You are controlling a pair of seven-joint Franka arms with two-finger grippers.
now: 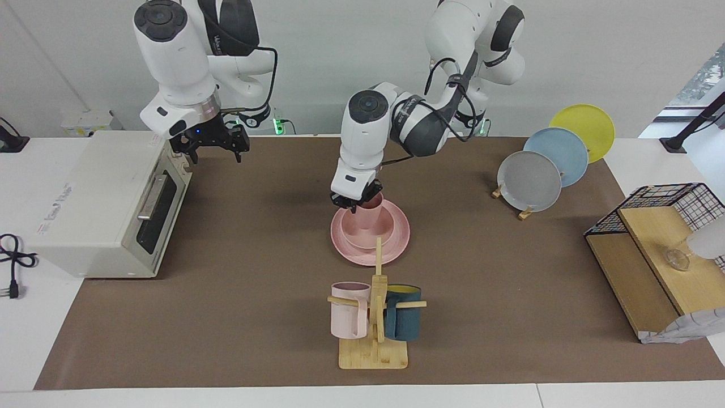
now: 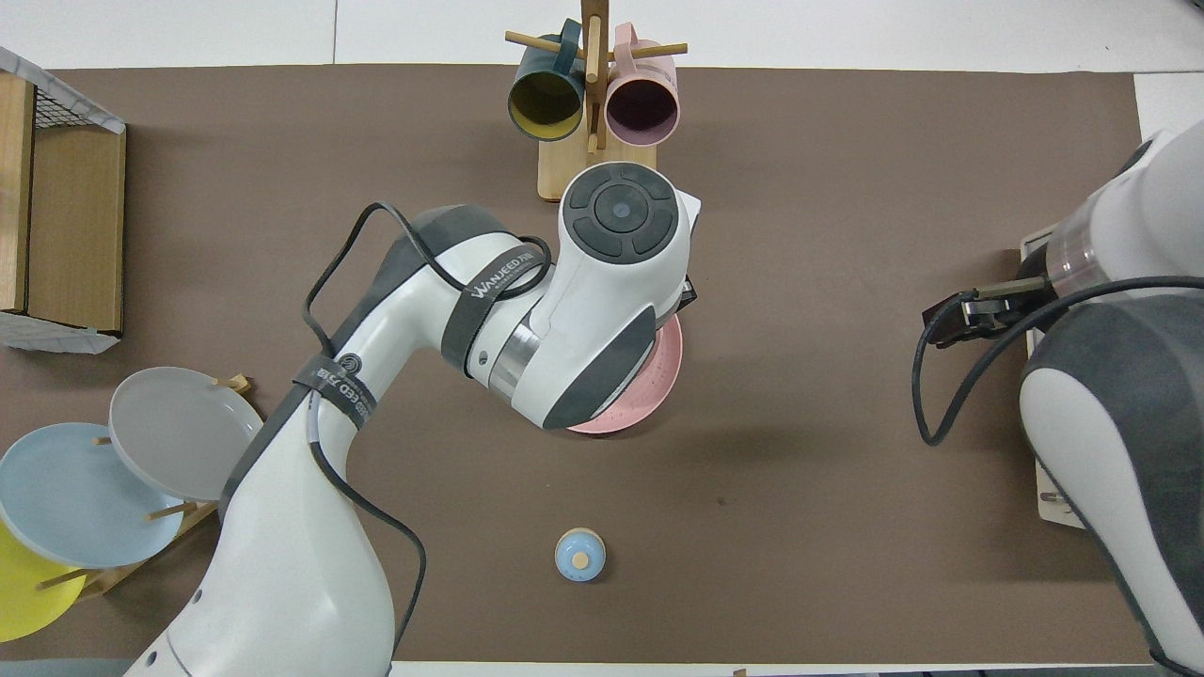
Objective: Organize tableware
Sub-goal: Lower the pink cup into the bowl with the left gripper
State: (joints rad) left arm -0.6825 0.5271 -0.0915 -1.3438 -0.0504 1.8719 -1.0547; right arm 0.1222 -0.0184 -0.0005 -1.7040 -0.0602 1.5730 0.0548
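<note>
At the centre of the facing view, the left gripper stood at the rim of the pink tumbler cup, its fingers closed on the cup's edge. The cup hung upright above the pink bowl, and the bowl rested on the wide pink plate in the middle of the brown table mat. In the overhead view the left arm's wrist covered nearly all of the stack; only a crescent of the plate showed below it at mid-frame.

The right gripper hung in the upper left of the facing view, above the corner of the white toaster oven, fingers spread apart and holding nothing while that arm moved.

In the lower middle of the facing view, a wooden mug tree carried a pale pink mug and a dark teal mug. At upper right, a grey plate, a blue plate and a yellow plate leaned in a wooden rack. A wire-and-wood shelf filled the right edge. In the overhead view, a small blue round object lay on the mat at lower centre.
</note>
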